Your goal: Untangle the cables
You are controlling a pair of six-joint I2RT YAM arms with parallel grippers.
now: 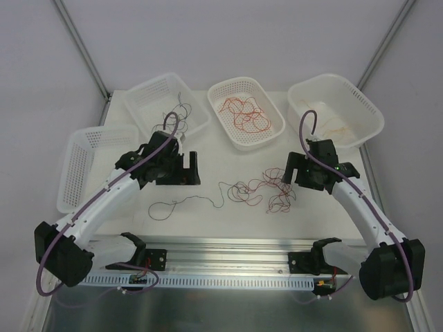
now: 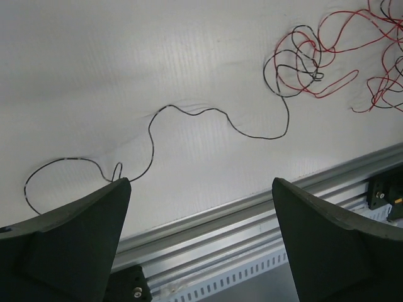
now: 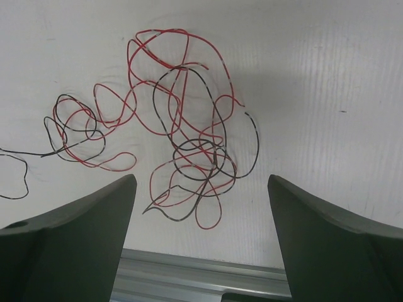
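Partway, I'd say: some cables lie in the far baskets, a red-black tangle with one black strand trailing left sits unsorted on the table, and left gripper and right gripper both gape empty.

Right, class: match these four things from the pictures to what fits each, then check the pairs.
Things: 1 lone strand; 2 tangle; 3 middle basket; 4 right basket.
Matches: a holds pale orange wires; b black; c holds red wires; d red and black mixed.
Pairs: 1-b; 2-d; 3-c; 4-a.
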